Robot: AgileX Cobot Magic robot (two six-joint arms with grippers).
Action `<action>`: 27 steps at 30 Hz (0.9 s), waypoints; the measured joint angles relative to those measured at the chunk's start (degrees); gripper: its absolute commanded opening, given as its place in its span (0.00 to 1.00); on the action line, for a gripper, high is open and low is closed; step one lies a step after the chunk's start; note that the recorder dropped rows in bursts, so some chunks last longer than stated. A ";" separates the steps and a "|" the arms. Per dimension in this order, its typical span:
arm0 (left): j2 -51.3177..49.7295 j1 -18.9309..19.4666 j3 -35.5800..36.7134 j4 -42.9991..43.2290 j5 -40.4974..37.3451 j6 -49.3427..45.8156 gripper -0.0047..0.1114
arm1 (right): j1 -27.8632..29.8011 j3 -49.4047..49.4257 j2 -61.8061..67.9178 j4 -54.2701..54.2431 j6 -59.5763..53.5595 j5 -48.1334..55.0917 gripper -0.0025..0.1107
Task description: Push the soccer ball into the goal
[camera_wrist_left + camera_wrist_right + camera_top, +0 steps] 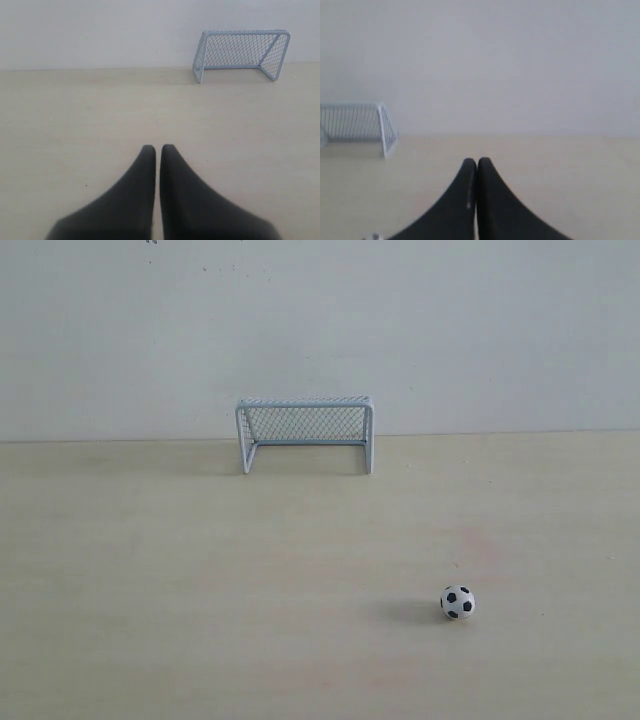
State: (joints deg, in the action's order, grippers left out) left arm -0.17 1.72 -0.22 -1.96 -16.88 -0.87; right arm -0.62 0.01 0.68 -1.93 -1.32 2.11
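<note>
The soccer ball (458, 601), white with black patches, rests on the pale wooden table toward the front right in the exterior view. The white-framed goal (305, 432) with mesh netting stands at the back centre against the wall, its mouth facing forward. Neither arm shows in the exterior view. In the left wrist view my left gripper (158, 148) is shut with nothing held, and the goal (242, 54) lies well ahead of it. My right gripper (477, 161) is also shut and empty; the goal (357, 125) sits far off to one side. Neither wrist view clearly shows the ball.
The light wooden table (200, 580) runs back to a plain white wall (320, 320) right behind the goal. A small pale blur (372, 236) sits at the edge of the right wrist view; I cannot tell what it is.
</note>
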 measured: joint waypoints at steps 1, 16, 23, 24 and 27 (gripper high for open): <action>0.00 0.00 0.00 0.00 0.00 0.00 0.08 | 0.00 0.00 0.00 0.00 0.00 -9.19 0.02; 0.00 0.00 0.00 0.00 0.00 0.00 0.08 | 0.00 -31.35 25.63 0.39 -7.21 25.21 0.02; 0.00 0.00 0.00 0.00 0.00 0.00 0.08 | 0.00 -34.52 40.47 0.66 -7.45 33.03 0.02; 0.00 0.00 0.00 0.00 0.00 0.00 0.08 | 0.00 -34.66 41.62 0.66 -7.45 33.03 0.02; 0.00 0.00 0.00 0.00 0.00 0.00 0.08 | 0.00 -34.66 44.84 0.66 -7.45 31.90 0.02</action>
State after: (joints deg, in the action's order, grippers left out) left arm -0.17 1.72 -0.22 -1.96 -16.88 -0.87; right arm -0.62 -34.64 45.52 -1.27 -8.77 34.01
